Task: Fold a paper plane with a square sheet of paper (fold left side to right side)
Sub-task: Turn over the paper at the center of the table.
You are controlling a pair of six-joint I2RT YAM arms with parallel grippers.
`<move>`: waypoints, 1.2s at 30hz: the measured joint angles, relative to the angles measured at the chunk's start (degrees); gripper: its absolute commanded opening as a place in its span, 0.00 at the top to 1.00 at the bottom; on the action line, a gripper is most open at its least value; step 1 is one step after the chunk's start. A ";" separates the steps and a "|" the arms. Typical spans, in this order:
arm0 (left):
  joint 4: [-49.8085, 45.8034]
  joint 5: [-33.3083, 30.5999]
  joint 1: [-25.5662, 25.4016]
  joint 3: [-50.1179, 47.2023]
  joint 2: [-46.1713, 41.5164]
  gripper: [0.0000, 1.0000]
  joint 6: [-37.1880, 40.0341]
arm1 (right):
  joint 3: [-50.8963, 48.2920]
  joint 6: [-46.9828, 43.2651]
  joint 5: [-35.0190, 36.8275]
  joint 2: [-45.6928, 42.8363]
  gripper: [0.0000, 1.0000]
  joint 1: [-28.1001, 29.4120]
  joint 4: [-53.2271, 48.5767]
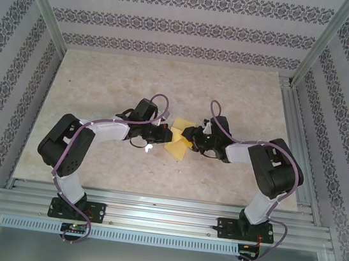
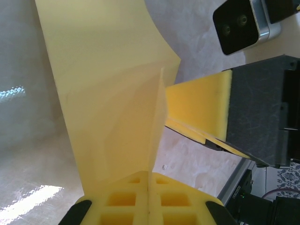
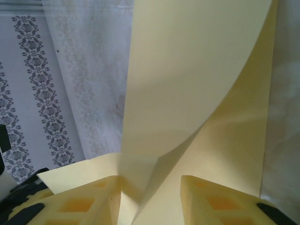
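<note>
Folding left over right looks under way: the left end effector (image 2: pixel 149 185) is clamped on the square sheet of paper (image 2: pixel 112 93), which curls up mid-tabletop (image 1: pixel 167 84). The right end effector (image 3: pixel 150 190) straddles it part-open (no firm pinch). Next, probably, carry the held edge across squarely and press.

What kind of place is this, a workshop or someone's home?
Probably a robotics test cell, not a home: a left arm and right arm bolted to an aluminium rail, a marble-look tabletop framed by metal posts, and patterned backdrop panels.

Overhead, square sheet of paper (image 1: pixel 175 148) partly hidden; creases too small.
</note>
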 measured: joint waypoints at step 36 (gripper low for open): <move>-3.78 -0.44 8.26 -6.95 -16.17 0.16 0.92 | -3.13 -1.75 -0.37 -9.22 0.95 -2.19 -1.60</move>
